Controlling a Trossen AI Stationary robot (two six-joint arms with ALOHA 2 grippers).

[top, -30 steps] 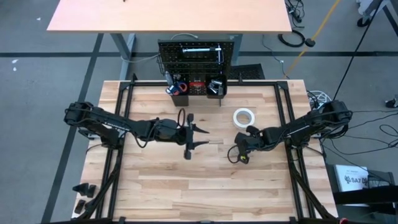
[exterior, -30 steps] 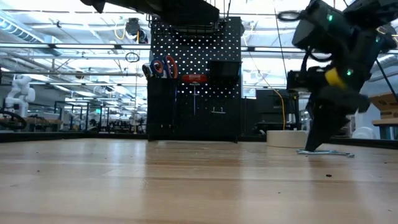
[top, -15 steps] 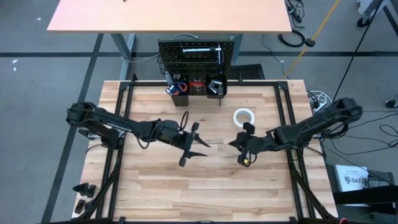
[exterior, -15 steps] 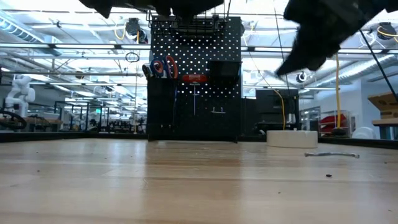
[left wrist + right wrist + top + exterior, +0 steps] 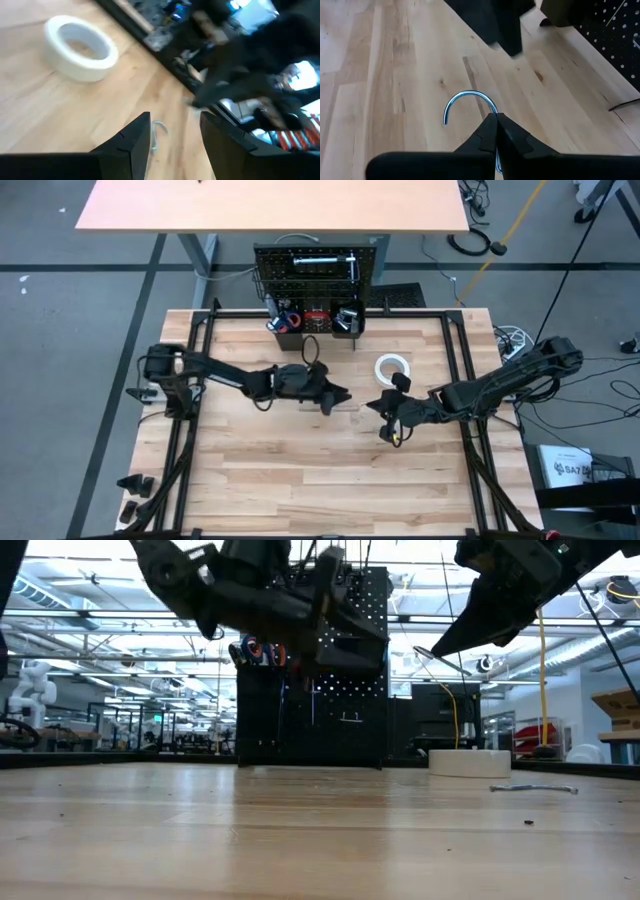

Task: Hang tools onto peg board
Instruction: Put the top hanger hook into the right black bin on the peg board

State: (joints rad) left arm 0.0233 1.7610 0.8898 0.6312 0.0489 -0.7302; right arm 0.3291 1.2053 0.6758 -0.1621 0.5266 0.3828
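Presently, the step in hand appears to be the handover of a small silver hook (image 5: pixel 470 102), seemingly a peg for the peg board (image 5: pixel 318 268). The hook is held in the air above the counter (image 5: pixel 300 480) near its centre, between the two grippers. The right gripper (image 5: pixel 496 131) holds it, jaws clenched on the hook's shank. The left gripper (image 5: pixel 335 397) hovers close at the hook's 9 o'clock, jaws released and empty, with another hook visible between its fingers (image 5: pixel 131 145).

The next move, in my judgement, calls for the left jaws to close astride the thin wire and take it cleanly from the right gripper.

The white tape roll (image 5: pixel 392 368) rests at 12 o'clock from the right gripper. The peg board stands at the counter's 12 o'clock edge.

Hard to make out: the tools in the board's bins and the hook's straight end.
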